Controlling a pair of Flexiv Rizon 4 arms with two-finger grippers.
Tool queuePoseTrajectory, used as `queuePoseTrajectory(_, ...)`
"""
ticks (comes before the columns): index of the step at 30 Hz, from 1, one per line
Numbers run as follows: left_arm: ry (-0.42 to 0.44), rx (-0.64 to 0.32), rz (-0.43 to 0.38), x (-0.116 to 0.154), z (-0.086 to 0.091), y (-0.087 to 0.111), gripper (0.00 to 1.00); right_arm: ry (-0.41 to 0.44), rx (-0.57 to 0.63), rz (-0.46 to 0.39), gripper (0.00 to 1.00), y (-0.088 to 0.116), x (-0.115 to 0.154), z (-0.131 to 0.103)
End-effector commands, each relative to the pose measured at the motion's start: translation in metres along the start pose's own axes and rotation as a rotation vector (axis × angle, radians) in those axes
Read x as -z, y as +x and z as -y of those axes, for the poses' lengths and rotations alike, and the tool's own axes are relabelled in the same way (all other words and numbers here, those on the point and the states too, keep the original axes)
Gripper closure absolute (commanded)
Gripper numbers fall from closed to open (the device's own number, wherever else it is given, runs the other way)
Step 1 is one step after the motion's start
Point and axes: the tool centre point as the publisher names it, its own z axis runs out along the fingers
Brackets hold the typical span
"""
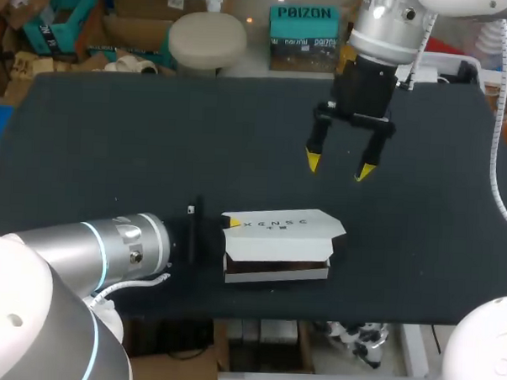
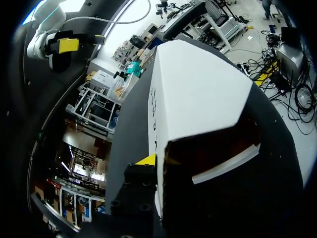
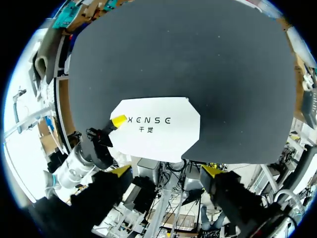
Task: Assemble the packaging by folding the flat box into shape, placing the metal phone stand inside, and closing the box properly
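Note:
A white cardboard box (image 1: pixel 280 246) lies near the table's front edge with its printed lid (image 3: pixel 156 129) slightly raised over a dark gap. The metal phone stand cannot be made out in any view. My left gripper (image 1: pixel 229 225) is at the box's left end, shut on the edge of the printed lid. One yellow fingertip (image 2: pixel 146 159) shows on top of the lid, and the other is hidden inside the box. My right gripper (image 1: pixel 337 166) hangs open above the table, behind and to the right of the box, with nothing between its fingers (image 3: pixel 121 171).
The black table (image 1: pixel 112 150) is bare around the box. Its front edge (image 1: pixel 315 315) runs close below the box. My left arm (image 1: pixel 108 251) comes in low from the front left.

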Motion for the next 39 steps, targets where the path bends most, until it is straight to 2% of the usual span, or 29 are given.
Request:
queuePoseTrajectory(1, -0.054, -0.007, 0.005, -0.004, 0.007, 0.006, 1.0, 0.048, -0.021, -0.017, 0.12, -0.012, -0.007, -0.008)
queuePoseTrajectory(10, -0.061, -0.017, 0.013, -0.005, 0.008, 0.007, 1.0, 0.076, -0.046, -0.067, 0.2, -0.027, -0.025, -0.011)
queuePoseTrajectory(14, -0.069, -0.026, 0.019, -0.005, 0.009, 0.007, 1.0, 0.092, -0.043, -0.087, 0.3, -0.03, -0.038, -0.012)
queuePoseTrajectory(24, -0.075, -0.028, 0.026, -0.006, 0.009, 0.008, 1.0, 0.12, -0.041, -0.096, 0.31, -0.034, -0.067, -0.013)
queuePoseTrajectory(31, -0.071, -0.029, 0.033, -0.006, 0.009, 0.009, 1.0, 0.138, -0.027, -0.109, 0.37, -0.037, -0.086, -0.018)
queuePoseTrajectory(34, -0.073, -0.032, 0.034, -0.006, 0.009, 0.01, 1.0, 0.145, -0.026, -0.113, 0.44, -0.037, -0.093, -0.021)
queuePoseTrajectory(39, -0.068, -0.03, 0.037, -0.006, 0.009, 0.01, 1.0, 0.134, -0.017, -0.108, 0.45, -0.039, -0.1, -0.024)
